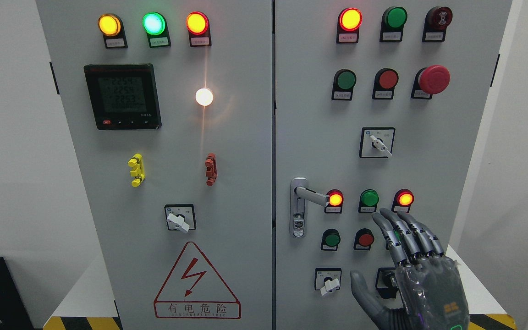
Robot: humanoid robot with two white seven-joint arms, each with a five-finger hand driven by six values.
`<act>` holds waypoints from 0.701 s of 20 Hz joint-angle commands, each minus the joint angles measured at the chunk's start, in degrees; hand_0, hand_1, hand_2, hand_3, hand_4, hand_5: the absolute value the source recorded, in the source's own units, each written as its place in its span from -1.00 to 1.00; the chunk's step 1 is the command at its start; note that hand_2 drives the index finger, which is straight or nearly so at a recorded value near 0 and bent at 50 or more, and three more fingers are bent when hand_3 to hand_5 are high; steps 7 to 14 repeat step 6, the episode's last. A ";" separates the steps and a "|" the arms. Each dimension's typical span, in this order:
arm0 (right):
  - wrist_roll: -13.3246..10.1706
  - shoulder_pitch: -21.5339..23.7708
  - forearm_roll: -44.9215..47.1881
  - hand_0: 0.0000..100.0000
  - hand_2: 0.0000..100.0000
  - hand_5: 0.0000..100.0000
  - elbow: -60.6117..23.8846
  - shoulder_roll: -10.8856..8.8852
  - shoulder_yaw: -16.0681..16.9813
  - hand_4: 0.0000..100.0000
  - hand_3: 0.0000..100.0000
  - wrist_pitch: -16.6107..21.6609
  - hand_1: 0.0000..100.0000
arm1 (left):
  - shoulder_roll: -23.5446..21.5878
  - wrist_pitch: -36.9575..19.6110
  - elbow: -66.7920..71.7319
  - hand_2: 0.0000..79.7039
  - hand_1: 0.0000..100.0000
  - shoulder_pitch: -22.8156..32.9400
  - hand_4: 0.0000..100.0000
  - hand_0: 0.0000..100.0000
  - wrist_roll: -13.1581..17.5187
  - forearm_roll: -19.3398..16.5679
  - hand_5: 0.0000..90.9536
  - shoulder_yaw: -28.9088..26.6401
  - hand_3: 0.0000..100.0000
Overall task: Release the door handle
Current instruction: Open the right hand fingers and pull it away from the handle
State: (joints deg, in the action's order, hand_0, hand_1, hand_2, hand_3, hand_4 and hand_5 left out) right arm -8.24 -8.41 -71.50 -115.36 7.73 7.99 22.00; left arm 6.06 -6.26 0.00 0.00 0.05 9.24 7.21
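Nearest to you, the right hand (pixel 410 270) comes up from the bottom edge at the right. Its fingers (pixel 399 231) are straight and lightly spread, the thumb out to the side, and it holds nothing. It hangs in front of the lower part of the right cabinet door (pixel 319 114), its fingertips just under the row of lit lamps and well apart from the door handle (pixel 307 195). The left hand is not in view.

By the look of it the release is as good as done, since nothing touches the handle. To finish well, keep the fingers extended and draw the hand straight back toward yourself, away from the panel. Do not sweep sideways: the green lamp (pixel 369 198), the red-lit lamp (pixel 404 198), the red button (pixel 365 238) and the lower rotary switch (pixel 329 282) all sit close around the fingers, and a stray knuckle could press or turn one.

Farther in, the handle sits on the right door just beside its inner edge, near the centre seam (pixel 273 137). Its backplate (pixel 297 215) runs vertically with the keyhole low down. The lever's long axis is close to horizontal, pointing right with a slight downward slant, and its tip ends just beside another red-lit lamp (pixel 335 199).
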 commanded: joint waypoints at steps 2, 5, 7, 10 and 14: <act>0.16 -0.12 2.95 -0.04 -1.00 -1.00 -1.88 0.09 4.67 -1.00 -1.00 0.15 -0.47 | 0.00 0.02 1.67 -1.00 0.11 -1.50 -1.00 -0.76 -0.05 0.08 -1.00 0.00 -1.00; 0.16 -0.12 3.04 -0.05 -1.00 -1.00 -1.97 0.09 4.23 -1.00 -1.00 0.15 -0.47 | 0.00 0.02 1.67 -1.00 0.11 -1.50 -1.00 -0.76 -0.05 -0.01 -1.00 0.00 -1.00; 0.16 -0.12 3.12 -0.05 -1.00 -1.00 -1.97 0.09 4.06 -1.00 -1.00 0.23 -0.47 | 0.00 0.02 1.67 -1.00 0.11 -1.50 -1.00 -0.76 -0.05 -0.01 -1.00 0.00 -1.00; 0.16 -0.12 3.12 -0.05 -1.00 -1.00 -1.97 0.09 4.06 -1.00 -1.00 0.23 -0.47 | 0.00 0.02 1.67 -1.00 0.11 -1.50 -1.00 -0.76 -0.05 -0.01 -1.00 0.00 -1.00; 0.16 -0.12 3.12 -0.05 -1.00 -1.00 -1.97 0.09 4.06 -1.00 -1.00 0.23 -0.47 | 0.00 0.02 1.67 -1.00 0.11 -1.50 -1.00 -0.76 -0.05 -0.01 -1.00 0.00 -1.00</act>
